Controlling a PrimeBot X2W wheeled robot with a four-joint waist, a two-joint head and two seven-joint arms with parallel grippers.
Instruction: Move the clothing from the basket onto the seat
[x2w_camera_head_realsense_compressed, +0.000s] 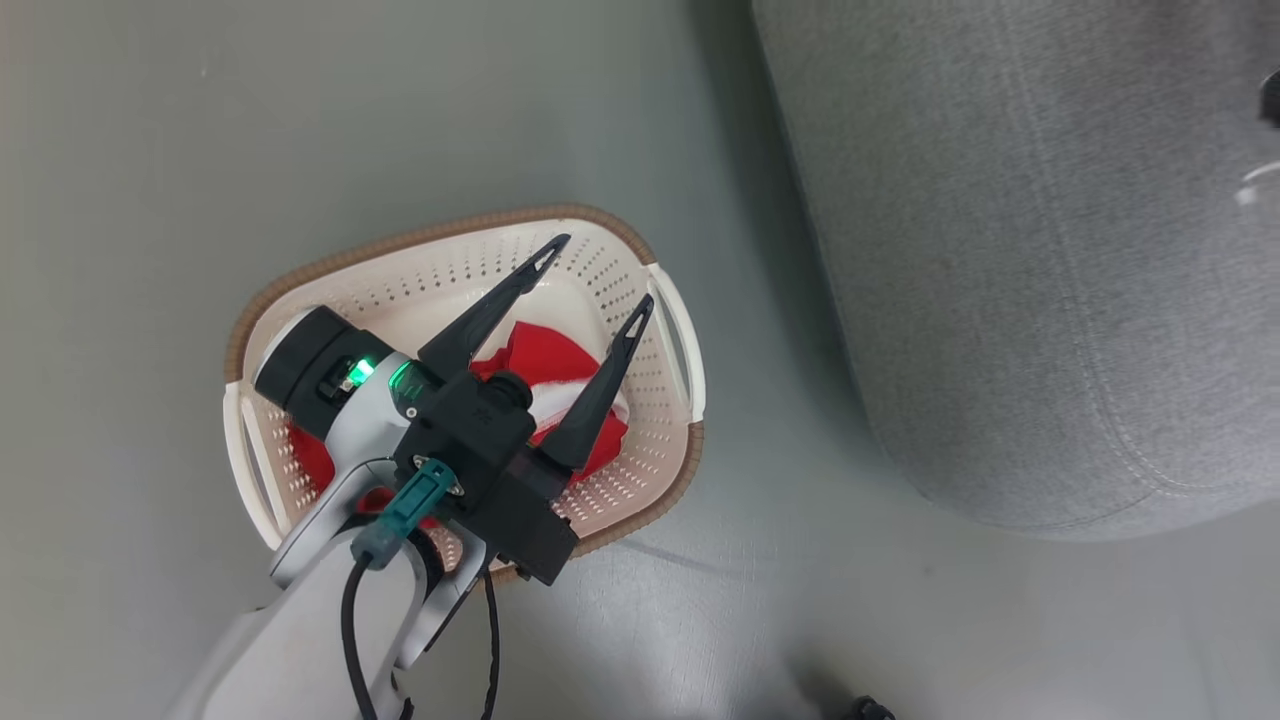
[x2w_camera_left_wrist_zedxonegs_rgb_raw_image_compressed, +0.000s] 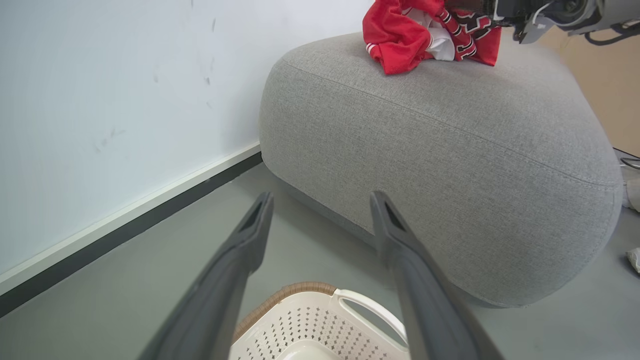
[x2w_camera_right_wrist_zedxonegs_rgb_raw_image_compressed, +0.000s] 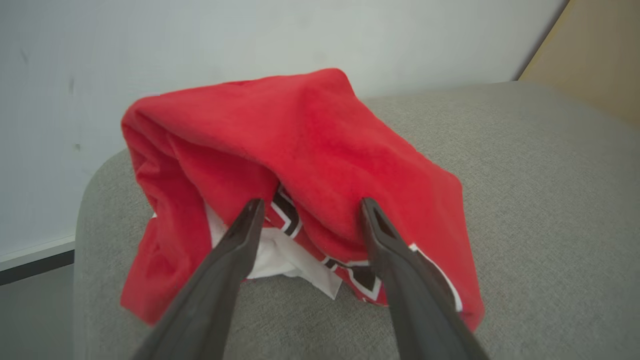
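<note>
The cream basket (x2w_camera_head_realsense_compressed: 450, 228) with a brown rim stands on the grey floor and holds red clothing (x2w_camera_head_realsense_compressed: 545, 355) with white parts. My left gripper (x2w_camera_head_realsense_compressed: 602, 272) hovers open above it, nothing between its fingers; its wrist view shows the basket's end (x2w_camera_left_wrist_zedxonegs_rgb_raw_image_compressed: 320, 320) below the left gripper (x2w_camera_left_wrist_zedxonegs_rgb_raw_image_compressed: 321, 197). To the right lies the grey seat (x2w_camera_head_realsense_compressed: 1000, 250). A crumpled red garment (x2w_camera_left_wrist_zedxonegs_rgb_raw_image_compressed: 400, 40) rests on top of the seat (x2w_camera_left_wrist_zedxonegs_rgb_raw_image_compressed: 440, 150). My right gripper (x2w_camera_right_wrist_zedxonegs_rgb_raw_image_compressed: 311, 202) is open with its tips against that garment (x2w_camera_right_wrist_zedxonegs_rgb_raw_image_compressed: 320, 135), which lies on the seat (x2w_camera_right_wrist_zedxonegs_rgb_raw_image_compressed: 540, 200).
A white wall with a dark skirting strip (x2w_camera_left_wrist_zedxonegs_rgb_raw_image_compressed: 125, 225) runs behind the seat. A tan panel (x2w_camera_right_wrist_zedxonegs_rgb_raw_image_compressed: 590, 50) stands at the far right. Cables (x2w_camera_left_wrist_zedxonegs_rgb_raw_image_compressed: 627, 162) lie on the floor beside the seat. Bare grey floor (x2w_camera_head_realsense_compressed: 750, 620) surrounds the basket.
</note>
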